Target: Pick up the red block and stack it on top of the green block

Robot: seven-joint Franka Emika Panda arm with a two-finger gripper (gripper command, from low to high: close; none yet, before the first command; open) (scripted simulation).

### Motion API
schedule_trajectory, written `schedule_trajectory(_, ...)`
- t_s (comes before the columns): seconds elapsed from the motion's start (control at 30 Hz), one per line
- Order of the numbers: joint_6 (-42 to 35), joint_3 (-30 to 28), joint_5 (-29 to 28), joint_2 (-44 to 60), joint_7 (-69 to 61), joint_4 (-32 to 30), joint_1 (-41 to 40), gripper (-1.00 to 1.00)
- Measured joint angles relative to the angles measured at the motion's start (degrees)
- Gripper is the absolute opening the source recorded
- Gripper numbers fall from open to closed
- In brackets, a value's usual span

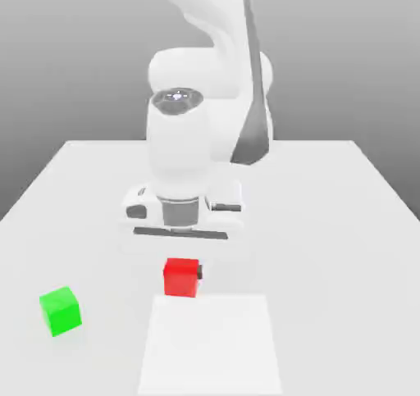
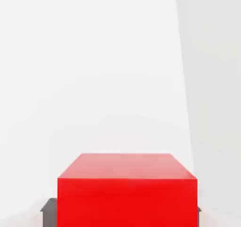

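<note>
Blocks: one red block (image 1: 181, 277), one green block (image 1: 60, 311).
Gripper (image 1: 182, 281): fingers clamped on the red block.
Green block: well apart from the gripper, toward the exterior view's left, well in from the table (image 1: 328, 222) edge.

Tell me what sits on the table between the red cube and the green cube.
Nothing: in the exterior view, only bare white tabletop separates the small matte red block from the small matte green block.

The arm (image 1: 209, 83) is glossy white, built of fat rounded segments, with a dark grey panel running down one side of its upper link. A round cap with a pale bluish mark tops the wrist joint, and below it sits a grey collar (ribbed, it seems). The white hand (image 1: 182, 210) carries small dark insets and a dark bar along its underside.
</note>
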Motion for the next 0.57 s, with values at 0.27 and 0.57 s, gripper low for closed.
schedule_trajectory(0.27, -7.92, -7.92, 0.64, 3.19, -3.09, 11.09, -12.73, -1.00)
schedule_trajectory(0.57, 0.36, -4.87, 5.54, 13.84, -6.99, 13.23, -16.42, 1.00)
